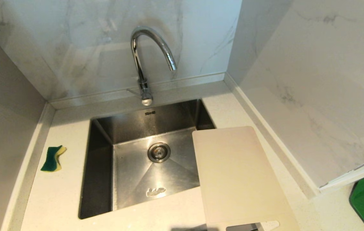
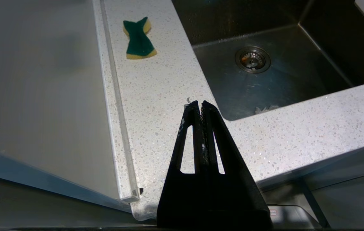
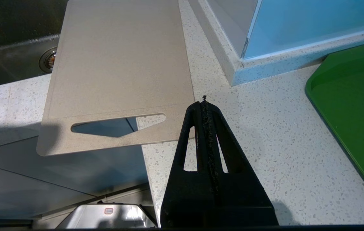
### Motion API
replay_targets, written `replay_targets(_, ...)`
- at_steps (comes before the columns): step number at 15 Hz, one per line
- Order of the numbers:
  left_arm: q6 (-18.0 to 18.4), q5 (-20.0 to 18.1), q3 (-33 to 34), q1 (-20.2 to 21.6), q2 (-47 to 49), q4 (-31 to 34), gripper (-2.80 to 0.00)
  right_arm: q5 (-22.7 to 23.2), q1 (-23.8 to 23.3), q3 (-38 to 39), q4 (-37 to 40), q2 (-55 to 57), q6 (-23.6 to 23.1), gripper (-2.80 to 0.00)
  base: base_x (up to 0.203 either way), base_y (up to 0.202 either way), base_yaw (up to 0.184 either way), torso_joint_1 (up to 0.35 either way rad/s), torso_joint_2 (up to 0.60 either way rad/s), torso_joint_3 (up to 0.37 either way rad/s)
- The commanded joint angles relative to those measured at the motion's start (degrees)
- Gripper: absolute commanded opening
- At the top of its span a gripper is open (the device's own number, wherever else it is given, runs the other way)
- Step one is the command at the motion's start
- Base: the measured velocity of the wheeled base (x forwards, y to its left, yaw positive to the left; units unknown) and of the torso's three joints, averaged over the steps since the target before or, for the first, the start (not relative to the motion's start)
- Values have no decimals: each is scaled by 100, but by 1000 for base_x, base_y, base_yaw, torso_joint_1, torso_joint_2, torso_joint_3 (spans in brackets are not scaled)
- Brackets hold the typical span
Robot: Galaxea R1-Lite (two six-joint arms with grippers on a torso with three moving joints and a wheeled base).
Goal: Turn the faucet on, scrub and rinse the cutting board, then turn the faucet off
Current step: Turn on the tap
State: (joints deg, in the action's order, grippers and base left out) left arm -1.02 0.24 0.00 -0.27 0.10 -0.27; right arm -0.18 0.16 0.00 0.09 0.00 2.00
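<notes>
Cutting board (image 1: pixel 238 175) lies flat on the counter (image 1: pixel 56 199) by the right edge of the sink (image 1: pixel 97 166); one corner hangs over the basin and its handle end sticks out past the counter's front edge. Your left gripper (image 2: pixel 200 103) and right gripper (image 3: pixel 204 103) are both closed tight, holding nothing. You see the faucet (image 1: pixel 143 64) at the sink's back edge and a sponge (image 1: pixel 53 158) near the counter's left edge.

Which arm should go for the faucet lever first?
Left, probably. The faucet has its lever on the robot's left; the left gripper hangs empty that side, while the right gripper sits by the cutting board.
</notes>
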Motion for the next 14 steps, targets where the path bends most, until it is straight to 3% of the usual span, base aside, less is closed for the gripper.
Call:
replay_targets(1, -3, 2, 9, 0, 8, 0, -280, 1, 2, 0, -1, 9, 2, -280, 0, 0, 0, 0, 0, 0)
replay_targets(14, -21, 2, 9, 0, 8, -8, -280, 1, 2, 0, -1, 9, 2, -280, 0, 0, 0, 0, 0, 0)
